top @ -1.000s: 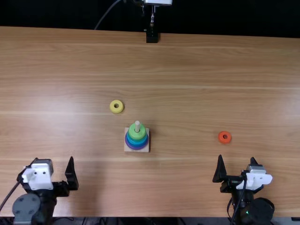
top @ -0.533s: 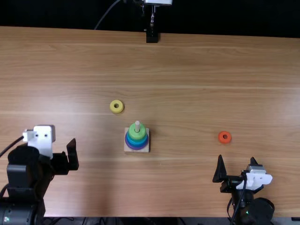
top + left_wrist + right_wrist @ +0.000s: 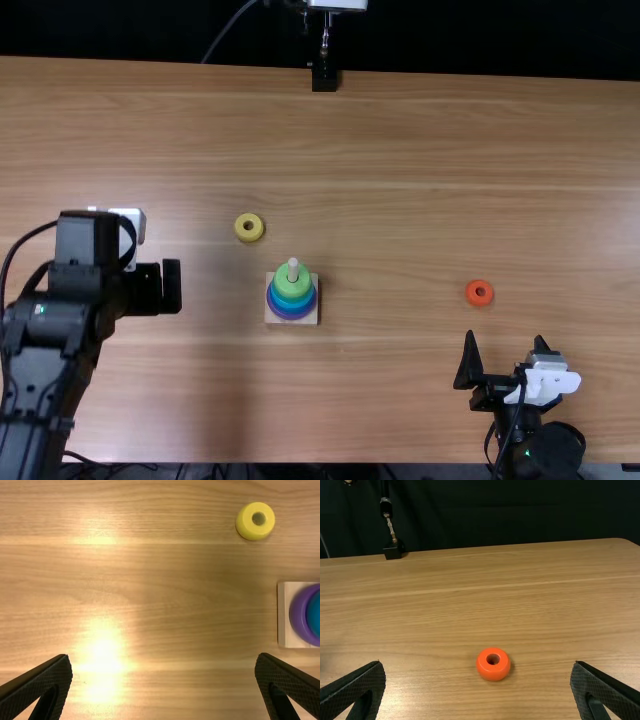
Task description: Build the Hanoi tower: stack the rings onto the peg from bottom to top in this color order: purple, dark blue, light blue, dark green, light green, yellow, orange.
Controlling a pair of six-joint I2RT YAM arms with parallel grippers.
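On the peg's square wooden base [image 3: 273, 311], purple is the lowest ring, with blue rings above it and light green [image 3: 293, 284] uppermost; the peg tip sticks out. The yellow ring [image 3: 248, 227] lies flat behind and left of the base. Farther right lies the orange ring [image 3: 479, 293]. My left gripper [image 3: 152, 289] is over the table left of the base; in its wrist view the left gripper [image 3: 164, 662] is open and empty, with the yellow ring [image 3: 255, 521] in sight. My right gripper [image 3: 505, 362] stands open near the front edge; the wrist view has the right gripper [image 3: 478, 667] and orange ring [image 3: 493, 663].
A black stand [image 3: 324, 78] is at the table's far edge. The wooden table [image 3: 420, 180] ends there against a dark curtain [image 3: 480, 35]. Cables run beside the left arm.
My left arm has moved out over the table, away from the near edge, and its gripper has tipped downward. The right arm and the rings are where they were.
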